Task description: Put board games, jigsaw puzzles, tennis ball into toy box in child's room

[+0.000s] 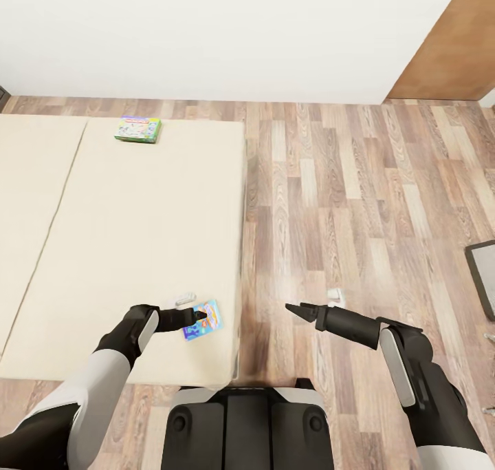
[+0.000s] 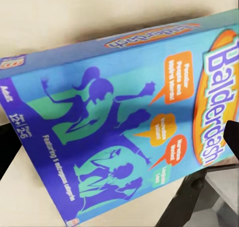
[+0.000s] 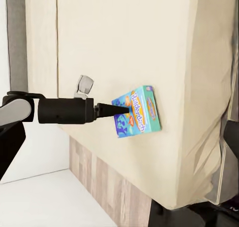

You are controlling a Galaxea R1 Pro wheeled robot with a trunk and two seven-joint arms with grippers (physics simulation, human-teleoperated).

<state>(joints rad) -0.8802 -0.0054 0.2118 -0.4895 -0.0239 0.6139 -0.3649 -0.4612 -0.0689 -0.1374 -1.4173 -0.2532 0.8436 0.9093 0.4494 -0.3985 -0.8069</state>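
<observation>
Two flat glossy board games (image 1: 202, 320) on matte beige bed (image 1: 124, 250)

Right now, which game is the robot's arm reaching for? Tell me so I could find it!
Look at the big beige bed. Near its front edge, close to the corner by the wood floor, lies a blue game box, right at the tip of the robot's left hand. It says Balderdash in an orange oval, with purple and green dancing figures, unlike the green-edged box far up the bed.
</observation>
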